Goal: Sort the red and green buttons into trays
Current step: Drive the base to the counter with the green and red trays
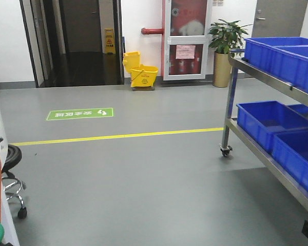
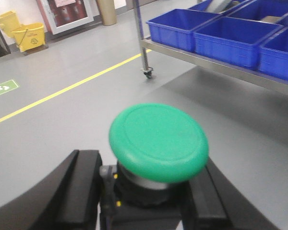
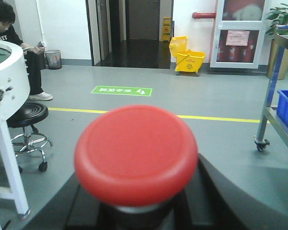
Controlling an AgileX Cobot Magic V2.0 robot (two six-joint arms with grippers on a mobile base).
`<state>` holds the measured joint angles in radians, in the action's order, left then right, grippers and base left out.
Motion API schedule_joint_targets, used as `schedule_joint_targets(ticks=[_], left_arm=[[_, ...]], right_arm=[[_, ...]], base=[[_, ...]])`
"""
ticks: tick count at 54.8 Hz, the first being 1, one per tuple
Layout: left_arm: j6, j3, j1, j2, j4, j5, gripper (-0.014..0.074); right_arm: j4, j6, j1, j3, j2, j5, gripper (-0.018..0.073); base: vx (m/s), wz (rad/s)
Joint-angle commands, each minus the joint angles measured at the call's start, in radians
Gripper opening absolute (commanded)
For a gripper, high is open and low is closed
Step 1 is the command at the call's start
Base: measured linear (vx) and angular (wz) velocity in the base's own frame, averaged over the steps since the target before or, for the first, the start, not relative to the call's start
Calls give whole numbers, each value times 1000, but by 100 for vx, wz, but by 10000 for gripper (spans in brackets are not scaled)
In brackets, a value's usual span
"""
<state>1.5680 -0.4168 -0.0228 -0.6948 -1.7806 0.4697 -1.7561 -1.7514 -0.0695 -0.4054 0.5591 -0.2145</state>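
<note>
Two grips closed on rigid switch bodies, left gripper [image 2: 151, 206] on green button [image 2: 158, 141], right gripper [image 3: 134, 215] on red button [image 3: 136, 153]; pinch at 6 o'clock beneath probably light, slick cap, never on cap.

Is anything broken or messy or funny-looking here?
Nothing looks broken or spilled. The green button looks a little tilted between the fingers of the left gripper. The red button sits straight in the right gripper.

Industrial workshop floor: yellow line [image 1: 118, 136], steel cart [image 1: 229, 110] with blue crates [image 1: 269, 120], fire cabinet [image 1: 186, 38].
</note>
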Motion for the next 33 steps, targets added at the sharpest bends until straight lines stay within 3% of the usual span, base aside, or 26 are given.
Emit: schedule_joint_targets(ticks=[1,18,33], left_arm=[[8,-29,4,3,15,-15,0],[8,-29,4,3,15,-14,0],[8,-29,4,3,15,-13,0]], right_arm=[[-19,2,2,-34,1,19,-8],[-19,2,2,-34,1,21,-8],[-19,2,2,-34,1,21,-8]], base=[[62,9],[63,1],[64,-24]])
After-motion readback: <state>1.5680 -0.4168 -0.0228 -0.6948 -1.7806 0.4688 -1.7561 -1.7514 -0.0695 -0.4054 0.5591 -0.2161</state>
